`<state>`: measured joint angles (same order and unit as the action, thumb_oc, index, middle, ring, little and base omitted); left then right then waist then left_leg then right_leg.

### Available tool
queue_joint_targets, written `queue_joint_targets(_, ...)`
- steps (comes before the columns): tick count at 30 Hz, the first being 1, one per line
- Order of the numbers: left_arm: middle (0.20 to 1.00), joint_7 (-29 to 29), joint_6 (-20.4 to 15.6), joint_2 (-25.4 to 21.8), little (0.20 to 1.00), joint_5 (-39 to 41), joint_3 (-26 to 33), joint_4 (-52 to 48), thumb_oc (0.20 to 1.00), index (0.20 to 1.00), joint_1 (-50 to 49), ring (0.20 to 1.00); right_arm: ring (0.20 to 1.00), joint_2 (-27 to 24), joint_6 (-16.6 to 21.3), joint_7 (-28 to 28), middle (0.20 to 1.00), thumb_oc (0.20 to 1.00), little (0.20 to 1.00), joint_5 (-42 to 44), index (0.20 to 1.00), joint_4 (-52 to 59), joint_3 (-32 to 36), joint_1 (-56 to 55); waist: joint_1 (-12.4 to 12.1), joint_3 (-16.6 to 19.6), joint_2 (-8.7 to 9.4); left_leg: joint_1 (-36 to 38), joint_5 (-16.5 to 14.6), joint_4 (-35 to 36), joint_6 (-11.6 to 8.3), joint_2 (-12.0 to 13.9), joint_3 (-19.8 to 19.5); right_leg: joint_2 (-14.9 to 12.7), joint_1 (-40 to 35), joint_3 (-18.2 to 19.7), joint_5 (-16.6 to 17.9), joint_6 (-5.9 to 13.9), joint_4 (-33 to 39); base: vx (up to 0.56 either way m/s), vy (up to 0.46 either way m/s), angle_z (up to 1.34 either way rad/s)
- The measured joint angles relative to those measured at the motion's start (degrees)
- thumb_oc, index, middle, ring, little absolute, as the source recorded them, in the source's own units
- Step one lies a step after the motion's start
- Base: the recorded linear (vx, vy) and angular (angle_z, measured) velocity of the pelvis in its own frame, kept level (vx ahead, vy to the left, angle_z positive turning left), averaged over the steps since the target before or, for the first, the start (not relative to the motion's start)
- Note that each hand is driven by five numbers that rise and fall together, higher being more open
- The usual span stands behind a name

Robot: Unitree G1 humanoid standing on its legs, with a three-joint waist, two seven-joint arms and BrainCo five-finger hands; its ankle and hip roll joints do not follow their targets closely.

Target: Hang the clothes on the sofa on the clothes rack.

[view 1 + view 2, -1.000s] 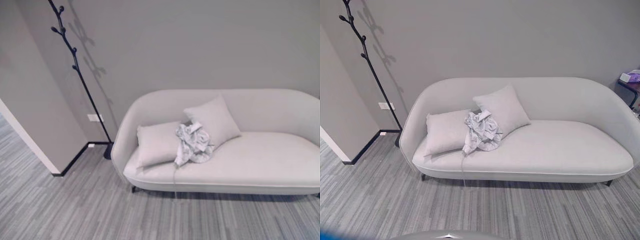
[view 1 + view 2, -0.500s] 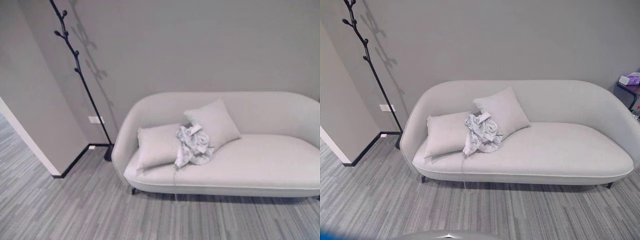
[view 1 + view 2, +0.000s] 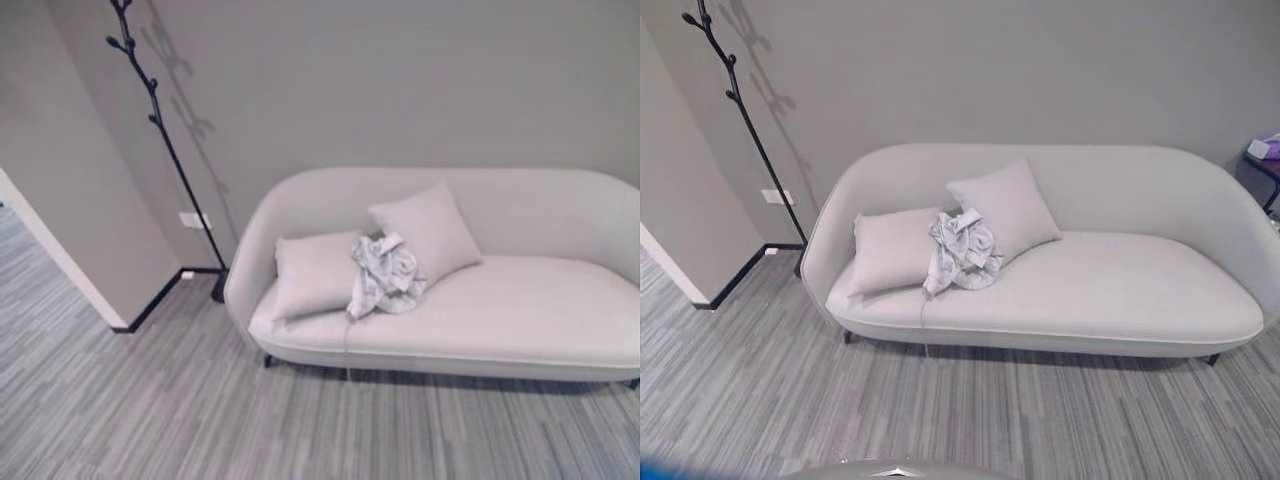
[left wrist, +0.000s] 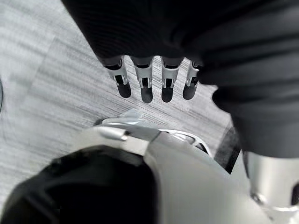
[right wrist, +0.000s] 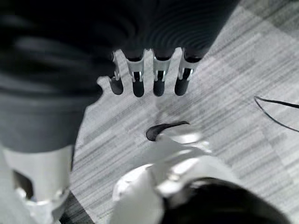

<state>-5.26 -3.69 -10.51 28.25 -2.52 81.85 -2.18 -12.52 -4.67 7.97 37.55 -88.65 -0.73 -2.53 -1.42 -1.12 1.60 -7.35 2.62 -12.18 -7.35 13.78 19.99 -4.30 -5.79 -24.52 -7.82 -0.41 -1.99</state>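
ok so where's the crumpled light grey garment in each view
Left eye view: the crumpled light grey garment lies on the pale sofa seat, left of centre, between two pale cushions.
Right eye view: same garment, left of centre, overlapping the left cushion's edge.
Left wrist view and right wrist view: not there; grey striped floor beyond each hand's fingers.
Shared landmark: the black branch-shaped clothes rack stands at the sofa's left end in both eye views.

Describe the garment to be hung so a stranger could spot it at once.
Start at the pale sofa against the grey wall. Two matching cushions sit at its left end, and the clothes lie heaped between them. They are the one crumpled, shiny pale bundle there; the cushions are smooth and square.
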Motion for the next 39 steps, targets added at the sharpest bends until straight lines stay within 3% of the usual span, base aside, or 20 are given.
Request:
queue_joint_targets(3,1.000,0.35,0.04,0.22,1.000,1.70,1.23,1.35,1.000,1.000,0.23,1.000,1.000,0.25,0.14,-0.15,1.000,1.000,1.000,-1.59,1.000,-0.04,-0.16,0.03,-0.10,-0.31,0.39,0.82,2.98,11.10,-0.54,0.95,-0.30,1.00,-0.43,-0.58,0.63,-0.27,4.19,0.24,0.117,0.04)
queue_joint_targets(6,1.000,0.76,0.02,0.49,1.000,6.36,4.25,3.42,1.000,1.000,1.29,1.000,1.000,0.66,0.07,-0.62,1.000,1.000,1.000,-2.92,1.000,-0.29,-0.10,-0.98,0.13,-1.28,0.19,0.13,5.15,17.93,-3.69,3.79,-0.03,2.37,-1.51,0.23,1.43,-0.20,8.10,0.45,0.158,0.18)
queue_joint_targets(8,1.000,1.56,0.28,0.91,1.000,8.49,6.11,4.73,1.000,1.000,1.09,1.000,1.000,1.32,-0.04,-1.08,1.000,1.000,1.000,-3.84,1.000,-1.75,-0.10,-0.06,-0.99,-1.36,0.63,1.21,5.16,17.25,-4.00,3.76,0.72,1.82,-1.23,3.86,-0.29,1.94,8.08,0.49,0.144,-0.24)
queue_joint_targets(10,1.000,1.74,0.63,2.28,1.000,8.91,6.19,4.35,1.000,1.000,0.27,1.000,1.000,-0.16,-0.22,-0.94,1.000,1.000,1.000,-4.00,1.000,-1.85,0.17,0.05,-1.45,-1.36,-3.60,4.00,1.88,15.61,-7.37,7.42,0.26,2.95,0.01,3.88,1.43,1.65,2.13,0.38,0.157,-0.10)
queue_joint_targets(12,1.000,1.84,1.08,1.90,1.000,8.78,6.39,4.55,1.000,1.000,0.05,1.000,1.000,0.97,0.10,-0.92,1.000,1.000,1.000,-4.55,1.000,-0.94,-0.08,-2.18,-1.09,-0.61,-2.74,5.38,4.43,13.46,-5.92,6.06,0.30,0.22,-0.34,4.48,2.58,2.91,-0.36,0.42,0.211,-0.09)
queue_joint_targets(13,1.000,1.88,1.16,1.00,1.000,8.42,6.21,4.13,1.000,1.000,0.16,1.000,1.000,2.04,0.16,-0.29,1.000,1.000,1.000,-5.11,1.000,0.16,-0.07,-1.91,-1.01,-0.16,-0.01,2.19,1.12,1.85,-5.29,4.30,1.50,-3.87,0.97,5.58,2.46,3.16,-1.70,0.24,0.143,-0.73)
queue_joint_targets(14,1.000,2.05,1.22,0.46,1.000,7.34,5.61,3.97,1.000,1.000,0.19,1.000,1.000,2.09,0.57,0.20,1.000,1.000,1.000,-5.12,1.000,-0.20,-1.37,-1.34,-1.13,0.08,0.42,1.67,-2.61,-5.60,-4.18,2.91,1.22,-6.50,1.73,6.71,1.99,3.92,-2.33,0.33,0.241,-0.96)
queue_joint_targets(15,1.000,2.34,1.01,1.53,1.000,6.31,5.02,4.24,1.000,1.000,0.41,1.000,1.000,0.29,0.29,0.34,1.000,1.000,1.000,-5.14,1.000,0.19,-2.67,-1.68,-0.66,1.13,-2.39,2.85,-7.47,-2.06,1.47,2.46,1.79,-7.35,3.16,6.86,-0.76,6.75,-9.40,0.33,0.244,-0.66)
queue_joint_targets(17,1.000,2.29,0.09,-1.12,1.000,3.85,0.92,1.52,1.000,1.000,1.18,1.000,1.000,2.65,-0.48,0.31,1.000,1.000,1.000,-5.25,1.000,-0.10,-2.64,-2.70,-0.08,2.24,1.50,4.54,-7.95,1.24,1.90,-2.86,3.09,-12.99,4.87,7.54,-4.55,7.98,-21.44,0.29,0.296,-0.02)
queue_joint_targets(18,1.000,2.26,-0.20,-1.72,1.000,2.65,0.34,0.29,1.000,1.000,1.79,1.000,1.000,3.28,-0.57,0.56,1.000,1.000,1.000,-5.69,1.000,0.12,-2.60,-2.94,-0.22,2.44,2.76,5.60,-6.52,2.90,4.43,-5.31,3.55,-13.96,3.24,7.23,-3.56,7.92,-21.15,0.36,0.480,0.06)
queue_joint_targets(19,1.000,2.31,-0.74,-3.03,1.000,0.48,-3.02,-1.30,1.000,1.000,2.26,1.000,1.000,4.14,-0.21,0.71,1.000,1.000,1.000,-6.09,1.000,0.66,-2.32,-2.34,-0.11,2.51,4.84,6.77,-5.80,5.63,6.17,-9.65,4.70,-18.01,3.30,6.45,-1.46,9.27,-22.45,0.27,0.411,0.09)
queue_joint_targets(21,1.000,2.31,-0.73,-2.53,1.000,-2.15,-4.67,-1.02,1.000,1.000,4.30,1.000,1.000,3.73,0.17,0.68,1.000,1.000,1.000,-6.08,1.000,1.20,-1.80,-0.96,0.03,2.11,4.24,8.79,-6.40,7.58,8.38,-12.80,5.03,-21.38,6.40,8.04,2.51,12.60,-28.88,0.30,0.466,0.11)
queue_joint_targets(22,1.000,2.30,-0.74,-1.29,1.000,-3.79,-5.28,-1.10,1.000,1.000,4.62,1.000,1.000,2.13,0.67,0.77,1.000,1.000,1.000,-6.12,1.000,2.24,-2.00,0.00,0.34,1.14,3.16,11.19,-6.61,10.24,9.73,-14.72,5.40,-24.81,11.12,10.50,9.39,12.71,-37.90,0.28,0.362,0.17)
queue_joint_targets(25,1.000,2.34,-0.65,-0.87,1.000,-4.92,-8.54,-1.11,1.000,1.000,4.47,1.000,1.000,0.69,1.41,0.22,1.000,1.000,1.000,-6.13,1.000,4.39,-2.06,0.55,1.23,0.96,0.32,17.14,-6.88,14.99,12.24,-17.79,4.22,-26.67,14.88,10.29,13.70,13.77,-46.63,0.23,0.169,0.10)
queue_joint_targets(26,1.000,2.34,-0.62,-0.82,1.000,-4.92,-9.01,-1.17,1.000,1.000,3.98,1.000,1.000,0.47,1.57,0.14,1.000,1.000,1.000,-6.13,1.000,4.86,-2.10,0.51,1.34,0.81,0.07,18.73,-6.18,16.85,12.95,-18.29,4.58,-26.88,15.79,9.57,11.28,12.95,-49.15,0.21,-0.028,-0.05)
queue_joint_targets(28,1.000,2.31,-0.78,-0.18,1.000,-4.94,-8.81,-1.81,1.000,1.000,2.54,1.000,1.000,0.28,1.81,0.09,1.000,1.000,1.000,-6.12,1.000,8.70,-2.64,0.31,3.00,1.11,-1.93,19.78,-6.48,17.16,11.64,-18.04,4.93,-22.25,18.67,5.56,3.88,8.92,-43.86,0.24,-0.070,0.00)
queue_joint_targets(30,1.000,2.34,-0.75,0.74,1.000,-5.00,-8.86,-1.72,1.000,1.000,2.39,1.000,1.000,0.41,2.06,0.00,1.000,1.000,1.000,-6.12,1.000,9.91,-2.63,0.62,3.21,0.61,-2.94,19.65,-6.64,16.93,11.29,-17.76,5.56,-19.90,18.32,-0.86,3.06,7.72,-29.35,0.13,-0.126,-0.09)
queue_joint_targets(33,1.000,2.38,-0.83,0.01,1.000,-7.05,-8.47,-2.01,1.000,1.000,2.57,1.000,1.000,0.71,2.09,-0.14,1.000,1.000,1.000,-6.12,1.000,10.19,-2.62,2.04,3.22,-1.48,-1.82,19.73,-6.88,17.11,10.91,-17.78,5.82,-17.62,17.47,-2.33,7.15,9.45,-11.63,0.15,-0.116,0.01)
queue_joint_targets(38,1.000,2.38,-0.88,-0.94,1.000,-7.17,-8.04,-2.34,1.000,1.000,1.80,1.000,1.000,0.82,2.16,-0.29,1.000,1.000,1.000,-6.11,1.000,10.24,-2.49,2.43,3.10,-1.82,0.04,22.03,-7.84,17.14,9.28,-17.36,4.12,-17.60,12.62,-1.45,12.40,11.75,-3.63,0.18,-0.136,0.08)
queue_joint_targets(39,1.000,2.41,-0.91,-0.99,1.000,-7.18,-7.26,-2.30,1.000,1.000,1.53,1.000,1.000,0.85,2.09,-0.26,1.000,1.000,1.000,-6.13,1.000,10.27,-2.53,2.39,3.05,-1.80,-0.01,22.49,-8.08,17.07,8.25,-16.54,4.00,-16.36,10.95,-1.57,16.19,11.97,-1.63,0.28,-0.215,0.24)
